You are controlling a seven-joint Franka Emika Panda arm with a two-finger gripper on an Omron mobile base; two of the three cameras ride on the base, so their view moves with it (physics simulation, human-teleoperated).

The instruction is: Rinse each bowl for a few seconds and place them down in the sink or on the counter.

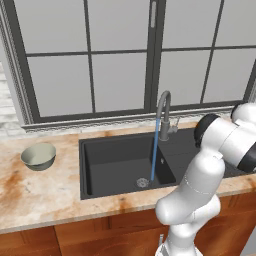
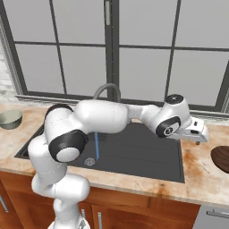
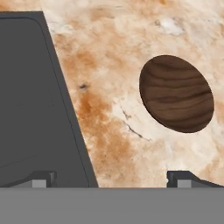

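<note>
My gripper [image 3: 111, 177] stands spread wide with nothing between its fingertips [image 3: 41, 179]; one tip shows over the black sink [image 3: 26, 100] and the other over the marbled surface [image 3: 109, 65]. In the hand view the dark brown bowl [image 3: 176, 92] lies on the surface at about 2 o'clock from my gripper, well apart from the fingertips and about a bowl's width from the sink's edge, with bare stone between them.

In the right base view my arm reaches across the basin toward 3 o'clock, and my gripper [image 2: 199, 133] hangs above the surface near the sink's [image 2: 134, 152] right rim. The same brown bowl [image 2: 221, 158] sits at the picture's right edge, at about 4 o'clock from my hand.

The pale grey-green bowl [image 1: 38, 155] stands upright on the surface [image 1: 45, 200] to the left of the sink [image 1: 115, 165], at 9 o'clock from the basin, and it shows again at the far left of the right base view [image 2: 10, 119]. The grey gooseneck tap [image 1: 164, 112] rises behind the basin, and a thin blue stream of water [image 1: 155, 150] falls from it to the round steel drain [image 1: 142, 182].
</note>
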